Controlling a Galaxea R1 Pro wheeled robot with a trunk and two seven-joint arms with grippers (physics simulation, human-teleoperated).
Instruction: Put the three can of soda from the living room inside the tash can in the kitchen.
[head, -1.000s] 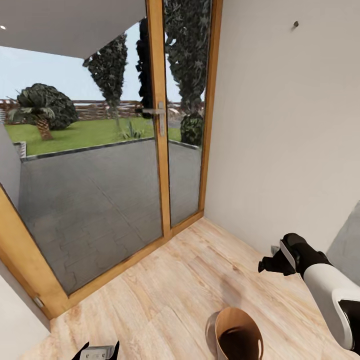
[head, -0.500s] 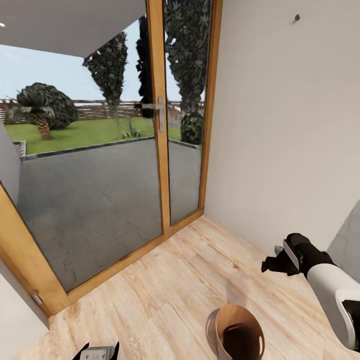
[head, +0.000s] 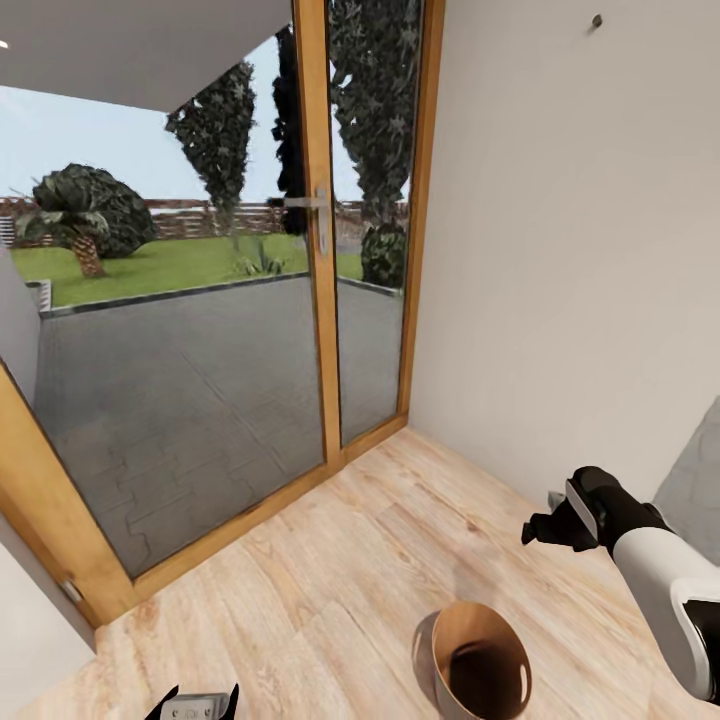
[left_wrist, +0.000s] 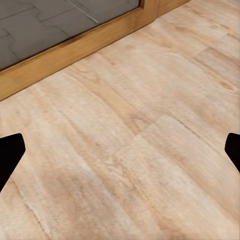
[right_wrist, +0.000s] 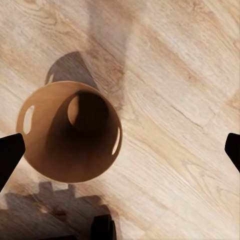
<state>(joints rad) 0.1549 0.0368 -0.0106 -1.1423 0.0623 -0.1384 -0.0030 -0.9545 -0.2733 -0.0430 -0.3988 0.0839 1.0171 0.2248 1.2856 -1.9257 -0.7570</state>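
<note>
Bare wood-plank floor (head: 330, 590) runs from the wood-framed glass doors (head: 320, 300) to the white wall (head: 580, 250), leaving open room. The tash can (head: 480, 665) stands upright, mouth up, its base cut off. The right gripper (right_wrist: 120, 145) gapes wide above it, empty; the left gripper (left_wrist: 120, 150) is equally wide.

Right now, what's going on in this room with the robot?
Nothing is being carried. The robot faces wood-framed glass doors on a light plank floor. The wooden trash can stands upright on the floor just in front of it, looking empty in the right wrist view. The right hand hangs open above and beside the bin, and the left hand is open over bare floor.
</note>
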